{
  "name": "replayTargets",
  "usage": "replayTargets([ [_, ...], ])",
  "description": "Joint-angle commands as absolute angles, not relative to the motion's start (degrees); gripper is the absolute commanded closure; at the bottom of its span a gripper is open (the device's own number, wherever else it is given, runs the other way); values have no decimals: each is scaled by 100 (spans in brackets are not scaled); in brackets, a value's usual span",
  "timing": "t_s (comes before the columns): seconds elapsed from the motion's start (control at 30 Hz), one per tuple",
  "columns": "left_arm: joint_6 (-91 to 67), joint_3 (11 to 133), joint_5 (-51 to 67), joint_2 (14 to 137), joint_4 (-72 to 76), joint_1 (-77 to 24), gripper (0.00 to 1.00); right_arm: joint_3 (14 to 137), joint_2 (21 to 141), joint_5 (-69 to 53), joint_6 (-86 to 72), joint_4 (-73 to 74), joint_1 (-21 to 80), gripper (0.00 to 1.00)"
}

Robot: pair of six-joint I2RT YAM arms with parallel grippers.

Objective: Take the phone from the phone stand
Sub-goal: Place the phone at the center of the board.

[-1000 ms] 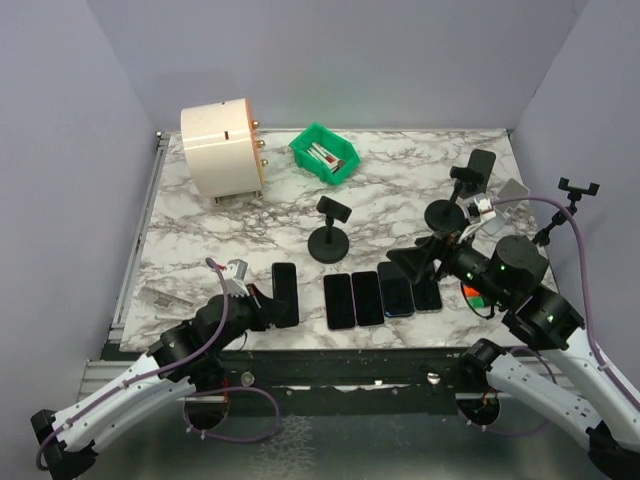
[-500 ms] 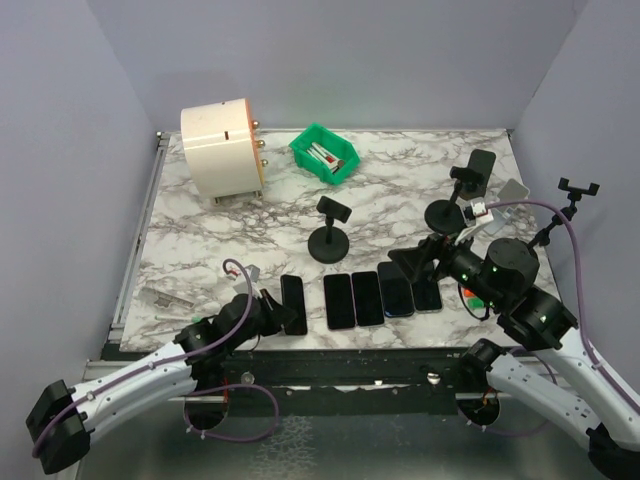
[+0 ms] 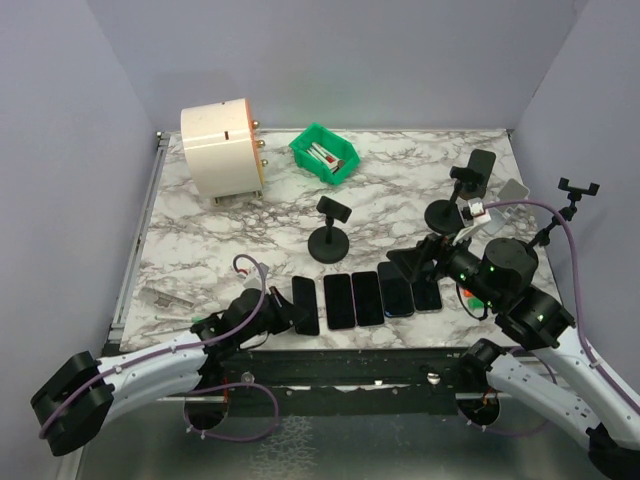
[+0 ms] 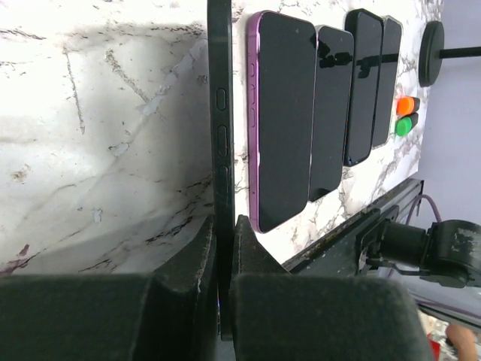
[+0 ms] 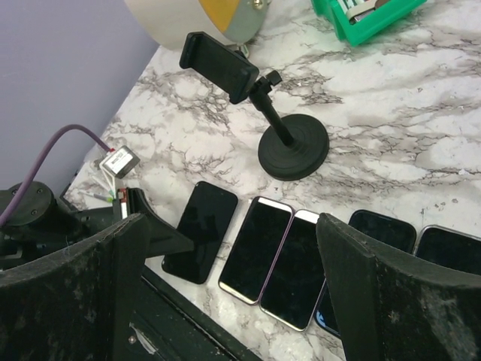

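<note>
Overhead view of a marble-patterned table [image 3: 400,180] with two robot arms at its near edge. The left arm's fingers [image 4: 192,259] are clamped on the lower end of a dark phone [image 4: 220,128], one finger on each flat face, so the wrist camera sees the phone edge-on with its side buttons showing. From above, this phone sits low at the near edge of the table, just left of a row of four phones [image 3: 382,296] lying face up side by side; whether it already touches the table cannot be told. The black phone stand [image 3: 330,243] stands mid-table behind the row, upright, and its clamp [image 3: 336,209] holds nothing. The right arm's fingers [image 5: 391,293] are spread wide apart and hold nothing, poised above the right end of the row. A second stand [image 3: 441,214] near the right back of the table has a phone in its clamp. A green bin [image 3: 324,153] and a white drum [image 3: 222,148] sit at the back. Judged from this, the removal looks done: the phone is clear of the middle stand, and what is left is to lay it flat beside the row and let go.
</note>
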State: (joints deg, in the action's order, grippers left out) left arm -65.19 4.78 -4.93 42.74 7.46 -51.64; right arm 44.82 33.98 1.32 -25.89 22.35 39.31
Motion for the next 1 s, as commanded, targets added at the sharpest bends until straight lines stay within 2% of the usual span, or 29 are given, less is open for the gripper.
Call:
replayTargets([
  [0.0, -6684, 415, -96, 4763, 1202, -4889, 100, 4395, 3417, 26, -2676, 2121, 3955, 4],
  [0.13, -6575, 644, -56, 5033, 777, -4721, 88, 4412, 3395, 26, -2702, 2204, 3955, 4],
  [0.27, -6485, 703, -96, 4931, 528, -4627, 70, 4394, 3320, 26, -2719, 2258, 3955, 4],
  [0.43, -6367, 712, -35, 4900, 412, -4507, 56, 4342, 3279, 57, -2753, 2270, 3955, 4],
  [0.57, -6340, 690, -29, 4881, 342, -4466, 49, 4334, 3308, 93, -2742, 2309, 3955, 4],
  [0.8, -6139, 823, -170, 4930, 226, -4448, 48, 4284, 3450, 31, -2763, 2297, 3955, 4],
  [0.97, -5954, 1092, -410, 5119, -150, -4438, 42, 4289, 3479, 26, -2752, 2295, 3955, 5],
])
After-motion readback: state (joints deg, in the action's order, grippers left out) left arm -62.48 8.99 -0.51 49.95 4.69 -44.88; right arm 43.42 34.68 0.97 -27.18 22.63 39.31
